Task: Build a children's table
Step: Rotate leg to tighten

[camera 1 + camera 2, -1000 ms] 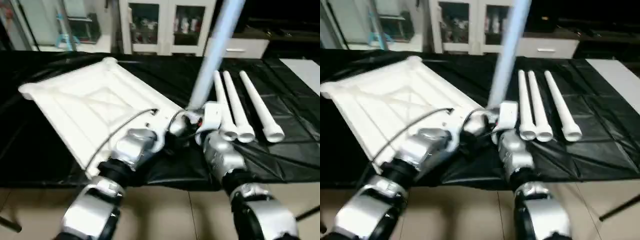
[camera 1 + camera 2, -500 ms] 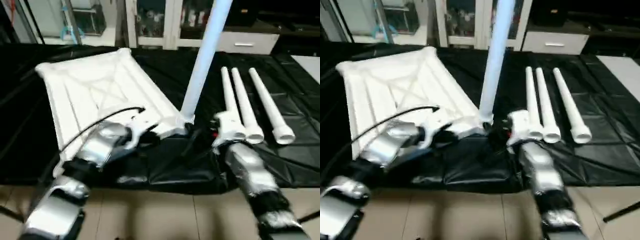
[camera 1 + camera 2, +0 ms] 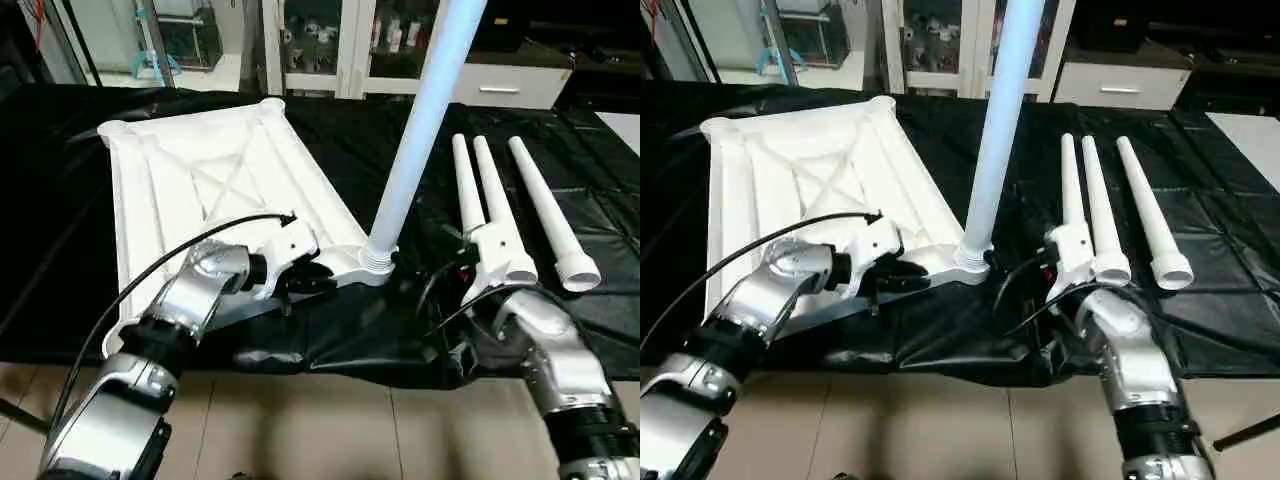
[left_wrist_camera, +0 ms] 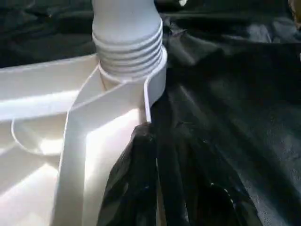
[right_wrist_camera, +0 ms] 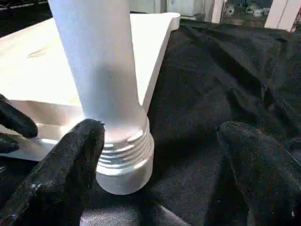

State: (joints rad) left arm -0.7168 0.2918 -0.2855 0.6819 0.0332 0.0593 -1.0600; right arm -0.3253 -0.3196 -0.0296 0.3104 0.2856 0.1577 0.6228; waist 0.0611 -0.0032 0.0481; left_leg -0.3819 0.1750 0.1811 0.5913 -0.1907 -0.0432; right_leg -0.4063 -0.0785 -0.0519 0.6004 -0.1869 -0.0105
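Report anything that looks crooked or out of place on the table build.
The one fitted leg stands about straight in its corner socket, and some thread rings are exposed there, so it may not be fully seated. The three spare legs lie neatly side by side.

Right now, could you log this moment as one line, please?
leg upright in tabletop socket | right gripper open | three legs loose

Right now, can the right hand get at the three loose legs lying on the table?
Probably yes: the open right hand sits just beside the three loose legs, with nothing between them.
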